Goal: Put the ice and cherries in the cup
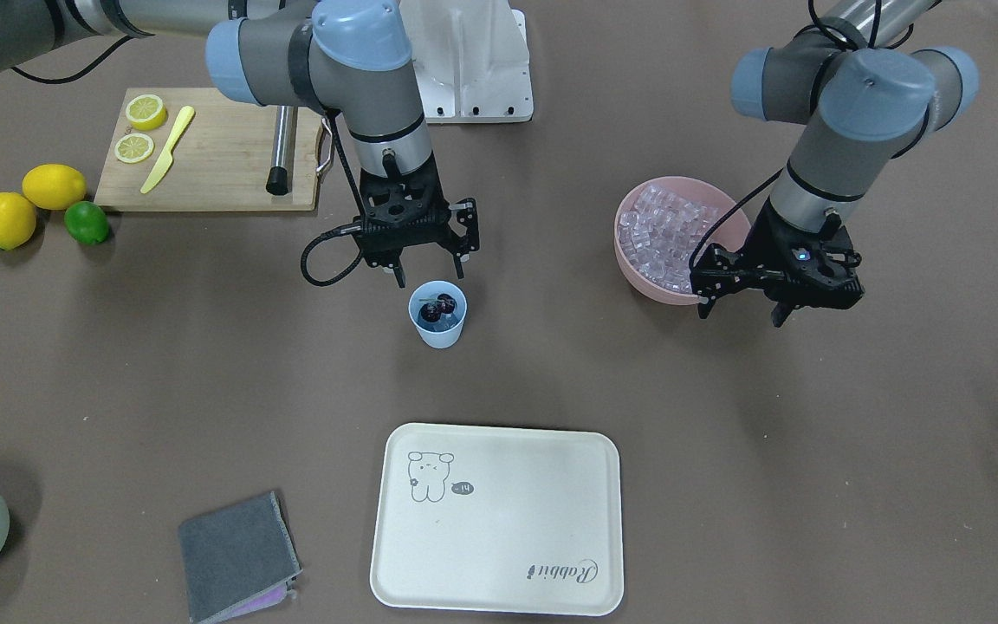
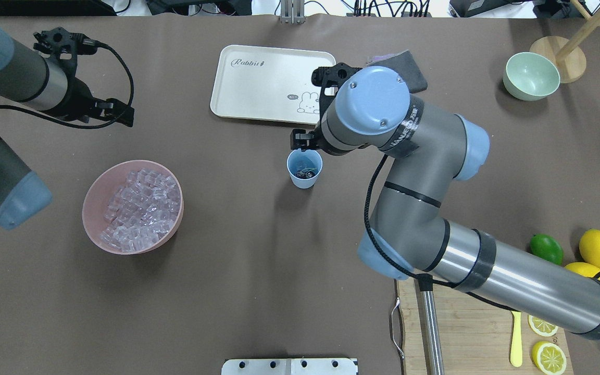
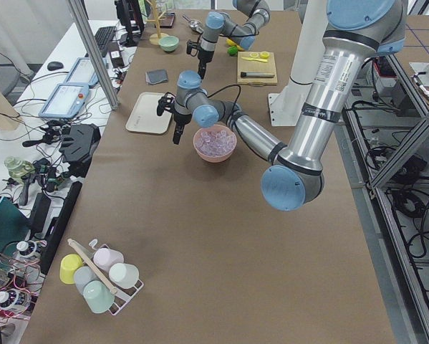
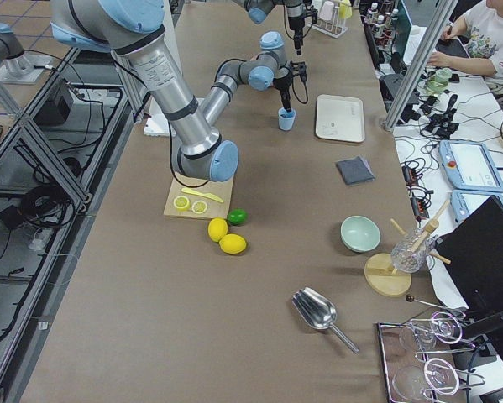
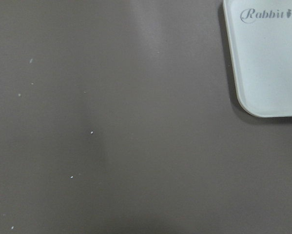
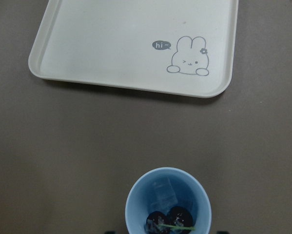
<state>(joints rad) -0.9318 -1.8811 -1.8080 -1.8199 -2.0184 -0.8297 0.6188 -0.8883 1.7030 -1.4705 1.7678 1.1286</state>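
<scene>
Cherries [image 1: 438, 307], two dark red, nearly black round ones on thin green stems, lie inside the small light blue tapered cup [image 1: 443, 334]. It stands upright on the brown bench [image 1: 204, 364], between my base and the cream rectangular tray [image 1: 534, 537] with the rabbit drawing. My right wrist camera also shows one clear cube against the cup's inner wall, beside the cherries (it looks like ice, though it is faint). My right fingers [image 1: 428, 269] hang just above the cup, on the side of its rim nearer my base, spread wide and holding nothing.

The ice [image 1: 659, 234], a heap of small clear glassy cubes, fills the large pink round bowl [image 1: 646, 282], well apart from the cup. My left fingers [image 1: 742, 310] hover near that bowl's edge over bare bench, also spread wide and empty. Off to my right lie a wooden cutting board [image 1: 222, 165], two yellow lemons [image 1: 7, 219] and a green lime [image 1: 87, 223].
</scene>
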